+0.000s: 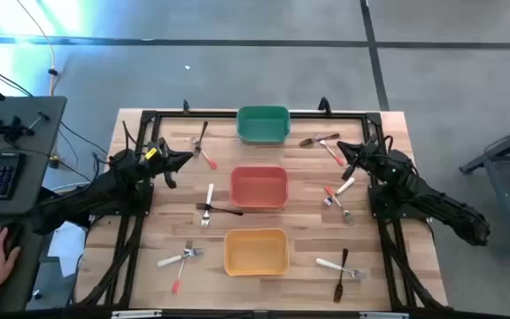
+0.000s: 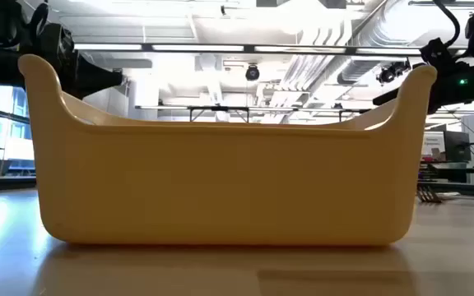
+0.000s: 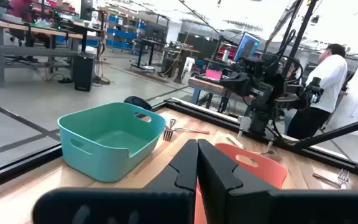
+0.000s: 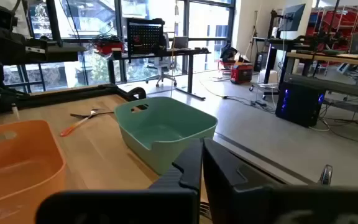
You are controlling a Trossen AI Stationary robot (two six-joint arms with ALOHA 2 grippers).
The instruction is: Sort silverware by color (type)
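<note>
Bins down table centre: green [image 1: 263,124], red [image 1: 259,187], yellow [image 1: 256,252], three, all empty. Silverware [image 1: 208,206] scattered both sides, about twelve. Left gripper [image 1: 184,159] closed, right gripper [image 1: 343,151] closed, holding nothing.

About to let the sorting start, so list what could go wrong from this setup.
1. Utensils lie crossed in pairs, such as the dark fork over the white-handled fork; a grasp may drag both.
2. The left gripper and right gripper, both shut, flank the red bin; reaching centrally together, the arms could clash.
3. The yellow bin fills the low view, so that camera may miss errors.
</note>
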